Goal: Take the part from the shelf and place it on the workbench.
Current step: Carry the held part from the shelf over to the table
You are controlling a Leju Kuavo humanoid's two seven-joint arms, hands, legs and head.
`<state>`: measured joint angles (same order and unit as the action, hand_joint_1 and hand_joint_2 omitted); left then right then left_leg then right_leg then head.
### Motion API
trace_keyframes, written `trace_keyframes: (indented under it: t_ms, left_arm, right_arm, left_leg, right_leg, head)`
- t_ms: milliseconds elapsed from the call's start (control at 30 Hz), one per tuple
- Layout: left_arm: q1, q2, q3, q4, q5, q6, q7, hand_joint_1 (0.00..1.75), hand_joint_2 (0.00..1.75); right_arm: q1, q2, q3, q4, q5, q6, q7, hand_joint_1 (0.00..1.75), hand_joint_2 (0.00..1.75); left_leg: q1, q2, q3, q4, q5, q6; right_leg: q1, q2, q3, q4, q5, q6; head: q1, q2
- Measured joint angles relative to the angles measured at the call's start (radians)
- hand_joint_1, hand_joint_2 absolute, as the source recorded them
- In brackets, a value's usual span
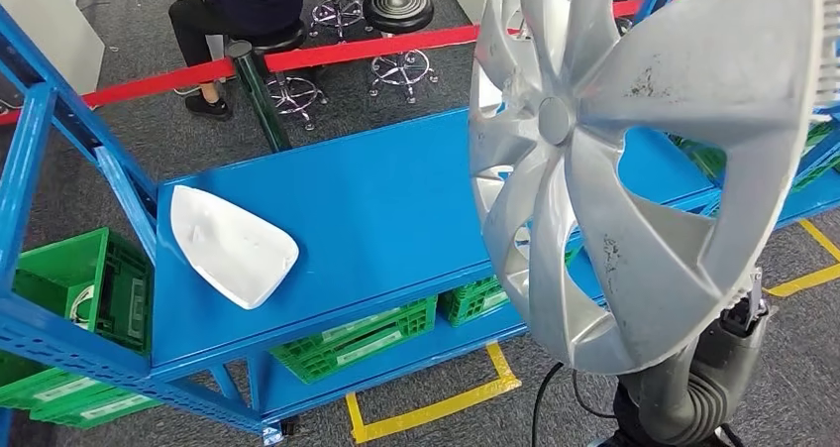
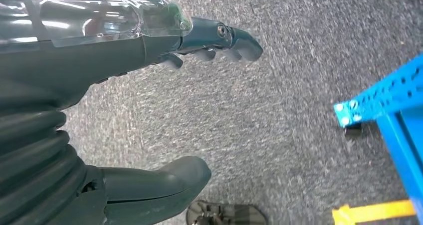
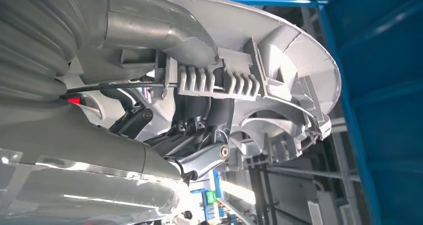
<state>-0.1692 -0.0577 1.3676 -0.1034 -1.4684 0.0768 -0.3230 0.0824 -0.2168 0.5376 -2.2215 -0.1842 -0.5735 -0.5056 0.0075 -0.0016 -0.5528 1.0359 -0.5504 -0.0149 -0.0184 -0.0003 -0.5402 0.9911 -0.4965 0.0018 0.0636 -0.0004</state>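
Observation:
A large silver wheel cover [image 1: 634,160] stands upright and close to the head camera, above the right part of the blue bench top [image 1: 396,199]. My right hand [image 3: 199,130] grips it from behind at the rim. Its thumb lies over the ribbed clips on the cover's back [image 3: 279,50], and darker fingers reach in from the other side. In the head view only the wrist [image 1: 738,333] shows below the cover's lower edge. My left hand [image 2: 124,60] hangs over grey carpet, fingers [image 2: 219,35] and thumb apart, holding nothing.
A white shell-shaped part [image 1: 230,244] lies on the left of the bench top. Green crates [image 1: 357,338] sit on the lower level and at the left [image 1: 99,279]. Beyond a red barrier tape [image 1: 367,46] a person [image 1: 248,6] sits among stools [image 1: 398,11]. Yellow tape [image 1: 436,407] marks the floor.

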Motion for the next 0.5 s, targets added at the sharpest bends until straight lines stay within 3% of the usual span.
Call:
trace_keyframes:
  t_ms: [100, 133, 167, 200, 267, 333, 367, 433, 500]
  left_arm:
    - [0.0, -0.004, 0.0, 0.001, -0.007, 0.004, -0.002, 0.0, 1.75]
    - [0.0, -0.004, 0.0, 0.001, -0.008, 0.005, -0.002, 0.0, 1.75]
    - [0.0, -0.005, 0.0, 0.001, -0.009, 0.006, -0.002, 0.0, 1.75]
    - [0.0, -0.006, 0.0, 0.001, -0.011, 0.007, -0.002, 0.0, 1.75]
    - [-0.001, -0.006, 0.0, 0.001, -0.015, 0.009, -0.002, 0.0, 1.75]
    - [-0.004, -0.006, 0.0, 0.002, -0.018, 0.01, -0.001, 0.0, 1.75]
    - [-0.005, -0.006, 0.0, 0.002, -0.02, 0.01, 0.0, 0.0, 1.75]
    - [-0.005, -0.007, 0.0, 0.002, -0.021, 0.01, 0.004, 0.0, 1.75]
    - [-0.007, -0.01, 0.0, 0.002, -0.022, 0.01, 0.005, 0.0, 1.75]
  right_arm:
    - [-0.005, -0.001, -0.006, 0.0, -0.013, 0.004, 0.005, 1.75, 1.75]
    - [-0.006, -0.002, -0.008, 0.0, -0.015, 0.005, 0.006, 1.75, 1.75]
    - [-0.008, -0.002, -0.011, 0.0, -0.017, 0.005, 0.007, 1.75, 1.75]
    - [-0.008, -0.002, -0.014, 0.0, -0.017, 0.006, 0.008, 1.75, 1.75]
    - [-0.01, -0.003, -0.021, 0.0, -0.019, 0.008, 0.009, 1.75, 1.75]
    - [-0.011, -0.003, -0.024, 0.0, -0.021, 0.01, 0.011, 1.75, 1.75]
    - [-0.012, -0.003, -0.025, 0.0, -0.021, 0.011, 0.012, 1.75, 1.75]
    - [-0.013, -0.003, -0.028, 0.0, -0.023, 0.014, 0.013, 1.75, 1.75]
    - [-0.013, -0.004, -0.029, 0.0, -0.023, 0.015, 0.013, 1.75, 1.75]
  left_leg:
    - [0.004, 0.001, -0.058, 0.165, -0.114, -0.01]
    - [0.005, 0.001, -0.072, 0.214, -0.135, -0.013]
    - [0.005, 0.001, -0.071, 0.231, -0.136, -0.015]
    - [0.005, 0.001, -0.051, 0.21, -0.117, -0.015]
    - [0.005, 0.001, 0.031, 0.083, -0.06, -0.011]
    - [0.002, -0.002, 0.096, -0.028, -0.033, -0.002]
    - [0.0, -0.004, 0.105, -0.05, -0.033, 0.003]
    - [-0.002, -0.005, 0.095, -0.052, -0.02, 0.015]
    - [0.0, -0.003, 0.078, -0.055, -0.001, 0.032]
  right_leg:
    - [0.002, -0.005, -0.019, -0.003, 0.016, -0.014]
    - [0.004, -0.006, -0.027, -0.002, 0.021, -0.014]
    - [0.004, -0.006, -0.036, 0.0, 0.027, -0.014]
    - [0.005, -0.007, -0.045, 0.003, 0.033, -0.012]
    - [0.005, -0.007, -0.061, 0.011, 0.042, -0.006]
    - [0.007, -0.007, -0.071, 0.017, 0.052, 0.003]
    - [0.007, -0.007, -0.073, 0.017, 0.058, 0.01]
    - [0.006, -0.006, -0.077, 0.014, 0.071, 0.022]
    - [0.004, -0.004, -0.092, 0.035, 0.041, 0.033]
  head:
    - [-0.022, 0.0]
    - [-0.026, 0.0]
    - [-0.028, 0.0]
    - [-0.029, 0.0]
    - [-0.032, 0.0]
    - [-0.034, 0.0]
    - [-0.034, 0.0]
    - [-0.033, 0.0]
    - [-0.031, 0.0]
